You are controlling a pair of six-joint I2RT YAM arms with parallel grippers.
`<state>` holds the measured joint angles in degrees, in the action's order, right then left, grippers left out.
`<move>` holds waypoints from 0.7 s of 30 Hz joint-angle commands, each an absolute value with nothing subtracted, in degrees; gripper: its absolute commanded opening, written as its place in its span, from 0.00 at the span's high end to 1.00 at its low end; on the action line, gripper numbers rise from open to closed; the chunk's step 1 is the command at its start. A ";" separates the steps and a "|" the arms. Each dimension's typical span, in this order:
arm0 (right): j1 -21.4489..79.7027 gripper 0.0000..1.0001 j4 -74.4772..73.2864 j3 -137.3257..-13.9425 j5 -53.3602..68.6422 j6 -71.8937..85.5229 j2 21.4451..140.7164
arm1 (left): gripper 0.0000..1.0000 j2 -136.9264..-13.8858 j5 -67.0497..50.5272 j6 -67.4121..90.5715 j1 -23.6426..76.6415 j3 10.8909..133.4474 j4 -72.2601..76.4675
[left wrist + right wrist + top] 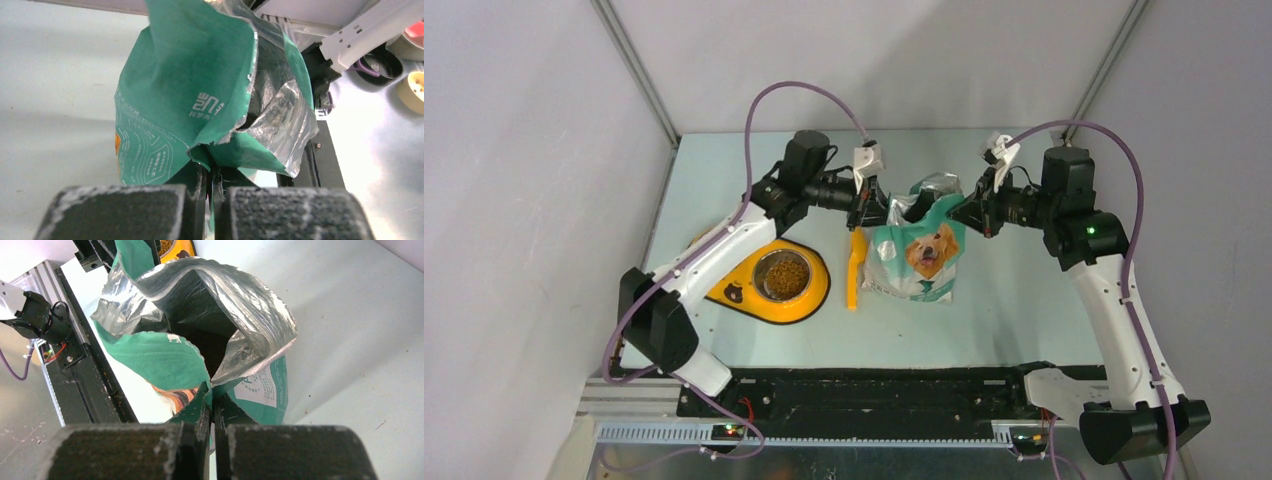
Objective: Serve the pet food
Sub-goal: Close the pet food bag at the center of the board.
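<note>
- Top view: the dog-food bag (921,250) stands upright on the pale worktop (1024,300), its mouth open and showing silver lining.
- The left gripper (873,212) meets the bag's upper left edge and the right gripper (970,213) its upper right edge; from here the jaws look closed on the rim on either side.
- A yellow scoop (855,270) lies flat just left of the bag.
- Further left of the bag, a steel bowl (782,276) sits in a yellow feeder tray (812,300). The pet food (783,274) lies in that bowl as a brown heap.
- Left wrist view: the left gripper (212,176) has its jaws pressed together on a green fold of the bag (185,85), with only the thin film between them.
- Right wrist view: the right gripper (212,407) has its jaws clamped on the near rim of the bag (160,360), which gapes open beyond them.
- The bag's inside is dark, so its contents cannot be made out.
- Beyond the bag, a sliver of the bowl with pet food (166,245) shows at the top edge.
</note>
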<state>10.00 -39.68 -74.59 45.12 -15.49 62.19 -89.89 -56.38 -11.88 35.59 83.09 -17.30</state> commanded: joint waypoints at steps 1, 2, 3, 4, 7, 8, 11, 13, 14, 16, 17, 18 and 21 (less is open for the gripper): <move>6.67 1.00 -38.11 -75.94 51.03 -22.14 60.21 | 1.00 -82.36 -53.54 8.69 35.97 72.60 8.01; 5.80 1.00 -38.90 -75.94 52.01 -23.24 59.90 | 1.00 -80.20 -50.52 10.67 36.00 71.11 10.07; 3.84 1.00 -39.45 -75.94 54.38 -25.67 59.27 | 1.00 -79.21 -47.32 14.36 36.01 68.51 12.63; 2.85 1.00 -40.47 -75.94 55.71 -26.99 58.95 | 1.00 -77.02 -45.55 16.19 36.02 67.43 13.39; -3.66 1.00 -41.15 -76.00 62.41 -30.02 58.07 | 1.00 -72.07 -35.60 23.92 36.52 61.91 15.13; -4.90 1.00 -41.18 -75.95 63.99 -30.64 58.08 | 1.00 -69.48 -33.36 25.71 36.85 60.84 14.81; -10.33 1.00 -40.45 -75.94 70.27 -30.58 59.03 | 1.00 -64.34 -22.17 27.29 40.00 57.11 11.68; -12.10 1.00 -40.81 -76.00 72.48 -31.13 59.93 | 1.00 -61.47 -17.63 28.57 42.43 55.56 9.81; -12.39 1.00 -42.06 -76.09 73.16 -32.55 60.24 | 1.00 -60.26 -16.77 29.88 43.83 55.11 9.37; -12.24 1.00 -45.36 -76.14 76.13 -36.25 61.06 | 1.00 -59.74 -15.76 32.16 45.62 54.53 8.96; -12.05 1.00 -46.50 -76.13 77.48 -37.59 61.32 | 1.00 -59.78 -15.98 32.69 46.23 54.63 8.74; -11.49 1.00 -48.27 -76.12 77.72 -39.79 61.41 | 1.00 -59.82 -15.81 33.40 47.59 54.87 8.07; -9.91 1.00 -49.03 -76.12 75.88 -40.65 61.20 | 1.00 -59.21 -10.16 31.66 51.57 57.71 3.74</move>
<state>-8.58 -52.93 -72.95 74.04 -34.98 62.06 -64.55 -20.58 29.12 48.40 53.28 5.32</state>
